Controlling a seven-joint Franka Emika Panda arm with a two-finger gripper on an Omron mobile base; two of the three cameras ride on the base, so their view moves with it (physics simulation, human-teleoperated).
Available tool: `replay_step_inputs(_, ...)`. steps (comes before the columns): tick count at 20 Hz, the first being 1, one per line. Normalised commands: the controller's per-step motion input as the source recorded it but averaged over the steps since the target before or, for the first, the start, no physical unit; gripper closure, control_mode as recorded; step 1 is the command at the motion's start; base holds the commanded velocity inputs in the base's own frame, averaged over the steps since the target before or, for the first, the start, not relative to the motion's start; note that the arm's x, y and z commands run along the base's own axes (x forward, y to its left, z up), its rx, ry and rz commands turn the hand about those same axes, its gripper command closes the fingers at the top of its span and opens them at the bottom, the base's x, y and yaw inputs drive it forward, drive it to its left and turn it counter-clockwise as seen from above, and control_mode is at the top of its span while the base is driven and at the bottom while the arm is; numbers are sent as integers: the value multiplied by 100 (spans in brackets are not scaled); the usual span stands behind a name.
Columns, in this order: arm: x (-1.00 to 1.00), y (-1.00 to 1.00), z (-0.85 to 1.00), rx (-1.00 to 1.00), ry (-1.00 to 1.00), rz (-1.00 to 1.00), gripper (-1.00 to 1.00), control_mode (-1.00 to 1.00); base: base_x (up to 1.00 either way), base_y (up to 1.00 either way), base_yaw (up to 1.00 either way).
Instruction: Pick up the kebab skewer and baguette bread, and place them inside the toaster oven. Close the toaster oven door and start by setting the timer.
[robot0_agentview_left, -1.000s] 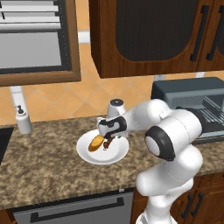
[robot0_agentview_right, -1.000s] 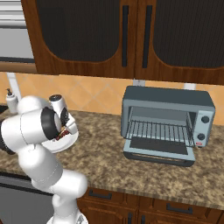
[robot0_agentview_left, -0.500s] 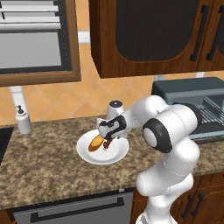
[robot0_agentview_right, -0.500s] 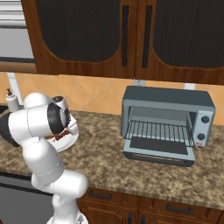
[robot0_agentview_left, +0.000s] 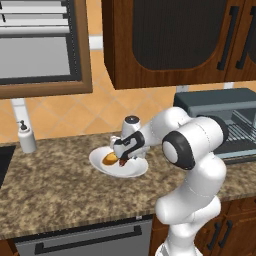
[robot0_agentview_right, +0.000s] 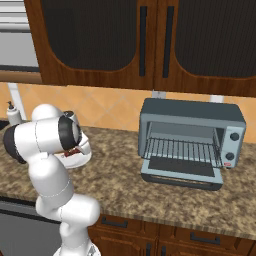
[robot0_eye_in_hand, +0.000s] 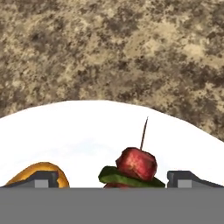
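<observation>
Kebab skewer (robot0_eye_in_hand: 134, 168) sits off-centre between the spread claw (robot0_eye_in_hand: 113, 178) tips on the white plate (robot0_eye_in_hand: 87, 131), so ease up and re-centre over it, then pinch without nudging the baguette bread (robot0_eye_in_hand: 41, 172) alongside.

Counter (robot0_agentview_left: 60, 195) speckled stone, rough-looking; plate (robot0_eye_in_hand: 87, 131) smooth white, maybe ceramic; cabinets (robot0_agentview_right: 100, 45) glossy dark wood.

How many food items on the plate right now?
2. The baguette bread lies on the left part of the white plate; the kebab skewer lies beside it, between the open gripper's fingertips. Nothing else visible.
</observation>
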Motion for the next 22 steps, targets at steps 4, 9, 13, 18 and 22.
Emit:
replay_step_inputs(4, 0, 0, 0, 0, 0, 0, -100, -100, 0, 0, 0)
replay_step_inputs(9, 0, 0, 0, 0, 0, 0, -100, -100, 0, 0, 0)
replay_step_inputs(13, 0, 0, 0, 0, 0, 0, 100, -100, 0, 0, 0)
replay_step_inputs(18, 0, 0, 0, 0, 0, 0, 100, -100, 0, 0, 0)
replay_step_inputs(22, 0, 0, 0, 0, 0, 0, 100, -100, 0, 0, 0)
